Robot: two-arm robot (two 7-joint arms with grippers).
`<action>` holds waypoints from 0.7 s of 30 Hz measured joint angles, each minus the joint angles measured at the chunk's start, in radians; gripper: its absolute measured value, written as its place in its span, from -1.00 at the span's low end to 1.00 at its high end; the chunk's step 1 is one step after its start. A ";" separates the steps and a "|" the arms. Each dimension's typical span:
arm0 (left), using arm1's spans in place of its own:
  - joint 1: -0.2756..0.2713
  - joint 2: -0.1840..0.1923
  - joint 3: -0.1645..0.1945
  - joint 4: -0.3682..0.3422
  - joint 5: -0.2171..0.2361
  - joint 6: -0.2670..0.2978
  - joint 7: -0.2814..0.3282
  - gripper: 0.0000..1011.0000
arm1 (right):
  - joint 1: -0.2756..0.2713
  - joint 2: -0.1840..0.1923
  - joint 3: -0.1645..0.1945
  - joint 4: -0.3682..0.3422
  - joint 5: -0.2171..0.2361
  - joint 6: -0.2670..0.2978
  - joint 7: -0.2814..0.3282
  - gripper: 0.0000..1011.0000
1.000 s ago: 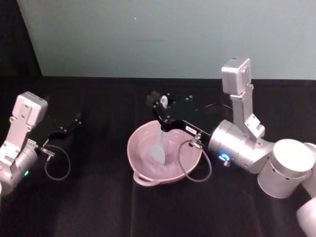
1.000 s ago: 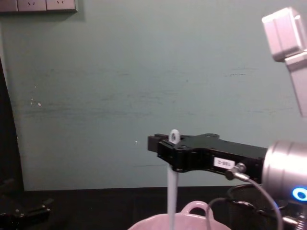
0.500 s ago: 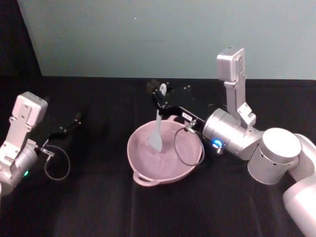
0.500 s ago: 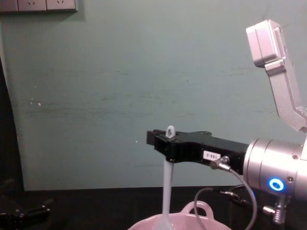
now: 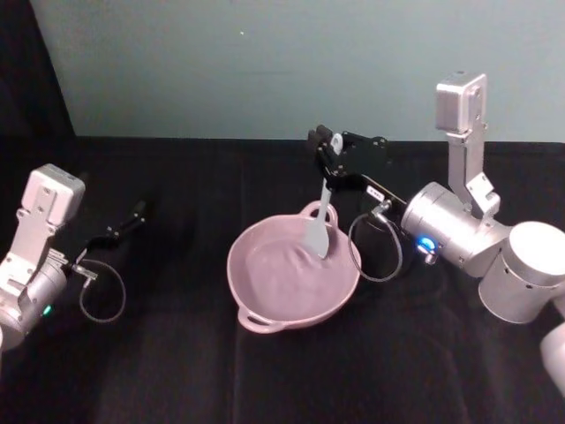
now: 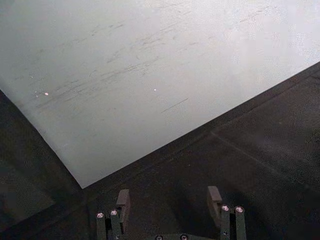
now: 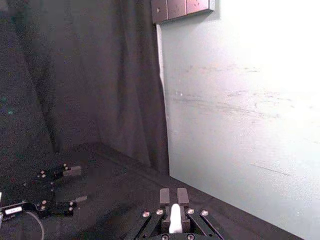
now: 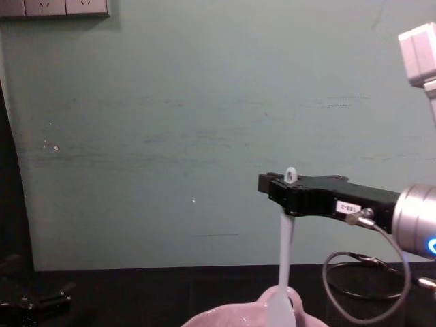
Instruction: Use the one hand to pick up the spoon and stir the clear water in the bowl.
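Head view: the right gripper (image 5: 325, 146) reached in from the right and hung above the far rim of the bowl (image 5: 250, 284), its fingers clamped on the top of the spoon (image 5: 320, 225). The spoon hung almost upright, leaning a little – handle up in the fingers, blade down inside the bowl at its far right side, close to the loop handle on the far rim. Whether the blade touched the bottom could not be told. The bowl sat near the middle of the black table (image 5: 177, 371). The left gripper (image 5: 132, 219) lay parked low at the left, well apart from the bowl.

Left wrist view: the left gripper (image 6: 169, 200) had its fingers (image 6: 123, 197) spread wide with nothing between them, pointing across the table toward the wall (image 6: 150, 60).

Right wrist view: the right gripper (image 7: 171, 196) had its two fingers pressed together on the spoon (image 7: 174, 218), the white handle end standing up just behind them.

Chest view: the right gripper (image 8: 272, 187) came in level from the right edge, high above the bowl (image 8: 225, 315). The spoon (image 8: 285, 259) dropped straight down from the fingers – its ring end poked out just above them, and its blade passed in front of the far rim into the bowl. The left gripper (image 8: 34, 300) sat dark and low in the left corner
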 joint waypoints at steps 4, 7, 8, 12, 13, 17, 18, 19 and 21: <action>0.000 0.000 0.000 0.000 0.000 0.000 0.000 1.00 | -0.027 0.021 0.004 -0.041 -0.006 0.014 -0.005 -0.79; 0.000 0.000 0.000 0.000 0.000 0.000 0.000 1.00 | -0.050 0.033 0.004 -0.078 -0.008 0.023 -0.005 -0.79; 0.000 0.000 0.000 0.000 0.000 0.000 0.000 1.00 | -0.055 0.036 0.004 -0.087 -0.008 0.024 -0.005 -0.79; 0.000 0.000 0.000 0.000 0.000 0.000 0.000 1.00 | -0.084 0.044 -0.001 -0.132 -0.007 0.031 -0.004 -0.79; 0.000 0.000 0.000 0.000 0.000 0.000 0.000 1.00 | -0.089 0.045 -0.002 -0.139 -0.006 0.031 -0.004 -0.79; 0.000 0.000 0.000 0.000 0.000 0.000 0.000 1.00 | -0.109 0.045 -0.011 -0.163 0.002 0.035 0.000 -0.79; 0.000 0.000 0.000 0.000 0.000 0.000 0.000 1.00 | -0.114 0.043 -0.016 -0.169 0.007 0.036 0.004 -0.79; 0.000 0.000 0.000 0.000 0.000 0.000 0.000 1.00 | -0.116 0.041 -0.020 -0.171 0.009 0.036 0.006 -0.79; 0.000 0.000 0.000 0.000 0.000 0.000 0.000 1.00 | -0.118 0.034 -0.029 -0.172 0.013 0.036 0.011 -0.79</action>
